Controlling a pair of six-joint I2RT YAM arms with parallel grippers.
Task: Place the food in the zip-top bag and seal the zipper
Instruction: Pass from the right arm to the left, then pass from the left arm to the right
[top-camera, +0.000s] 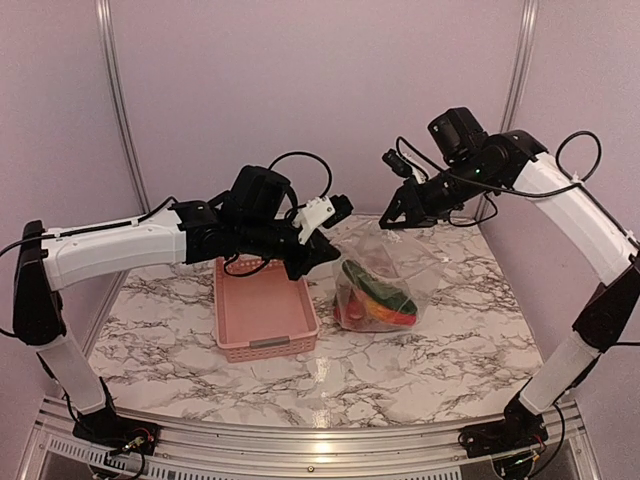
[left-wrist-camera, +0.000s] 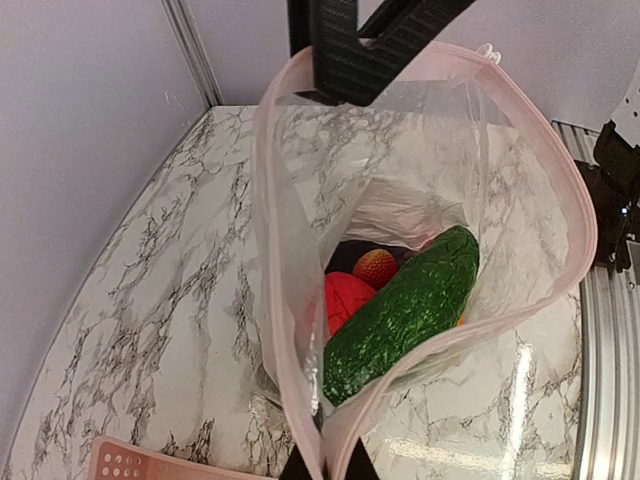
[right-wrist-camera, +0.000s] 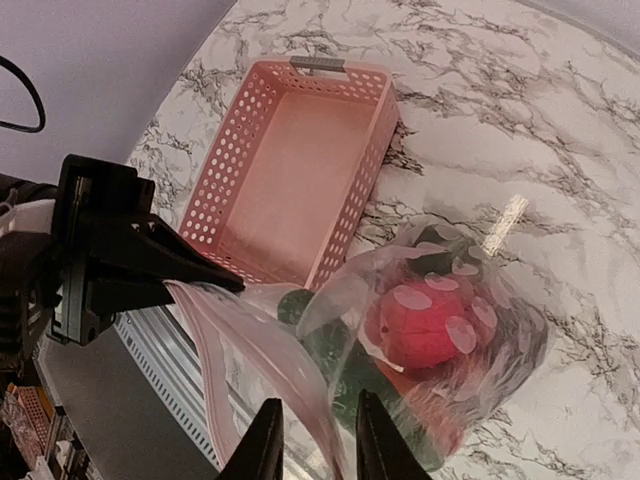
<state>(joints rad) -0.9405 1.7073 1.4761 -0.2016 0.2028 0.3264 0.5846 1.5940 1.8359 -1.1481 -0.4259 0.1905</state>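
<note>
The clear zip-top bag (top-camera: 385, 262) hangs between my two grippers, its bottom resting on the marble table. The food (top-camera: 378, 296) lies inside: a dark green cucumber (left-wrist-camera: 400, 315), a red tomato (left-wrist-camera: 342, 298) and an orange-red fruit (left-wrist-camera: 375, 266). The pale pink zipper (left-wrist-camera: 262, 180) forms a wide open loop. My left gripper (left-wrist-camera: 325, 462) is shut on the near end of the zipper; it also shows in the top view (top-camera: 330, 250). My right gripper (right-wrist-camera: 317, 425) is partly open at the far mouth edge, the strip (right-wrist-camera: 215, 340) running between its fingers; it also shows in the top view (top-camera: 390, 220).
The pink latticed basket (top-camera: 262, 345) sits on the table left of the bag, with nothing in it (right-wrist-camera: 220, 150). An aluminium rail (left-wrist-camera: 605, 380) runs along the table's edge. Lilac walls close in the back and sides.
</note>
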